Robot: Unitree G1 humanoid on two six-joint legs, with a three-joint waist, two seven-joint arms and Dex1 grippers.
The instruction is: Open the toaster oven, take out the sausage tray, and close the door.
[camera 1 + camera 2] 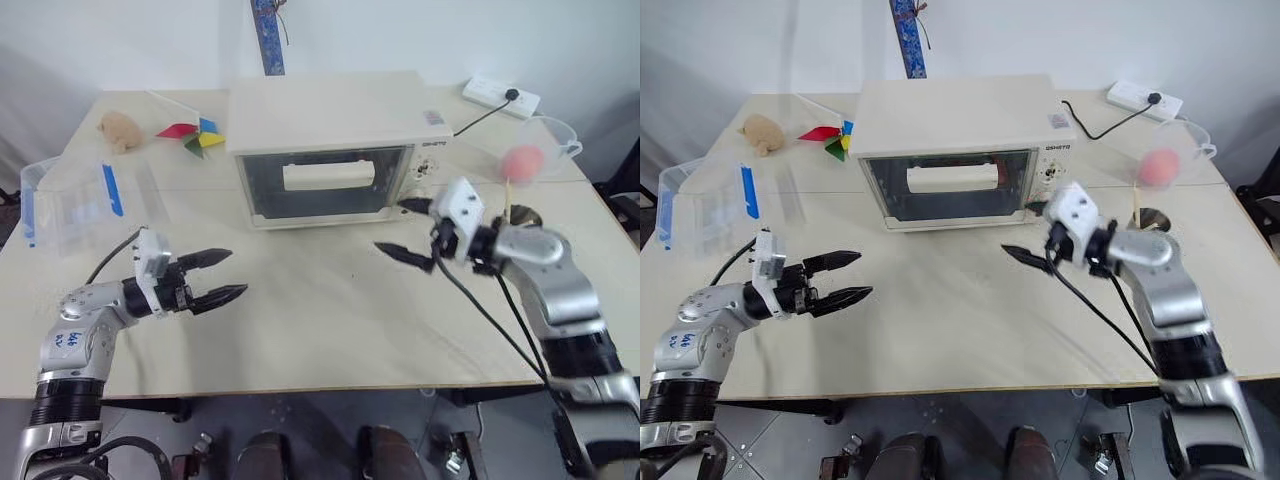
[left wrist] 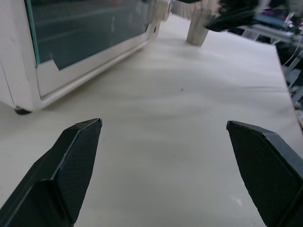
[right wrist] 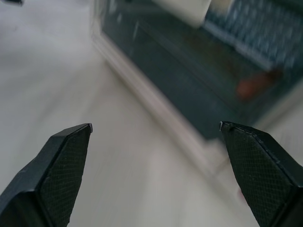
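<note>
right gripper [image 1: 415, 232] is hanging w/ fingers spread wide, holding nothing, just in front of the toaster oven [image 1: 330, 140] at its knob-panel corner, pointing across toward the robot's left. upper fingertip is sitting close to the oven's lower right front, can't tell if touching. in the right wrist view the door [image 3: 189, 80] glass is showing beyond the two fingertips [image 3: 57, 170], w/ a reddish-brown blur behind the glass, too soft to name.

left gripper [image 1: 222, 276] is hovering over bare table [image 1: 320, 330], fingers also wide apart, empty, well short of the oven and pointing toward the robot's right.

oven is sitting mid-table toward the back, door shut, cream bar handle [image 1: 329, 176] showing across the glass. sausage tray isn't made out through the glass.

round the edges: clear plastic box [image 1: 75, 205] w/ blue latches at the left edge; tan soft toy [image 1: 118, 130] and coloured pinwheel [image 1: 195, 138] at back left; white power strip [image 1: 500, 96] at back right w/ black cord running to the oven; clear measuring cup [image 1: 548, 140] w/ a pink ball [image 1: 522, 163] inside it on the right.
</note>
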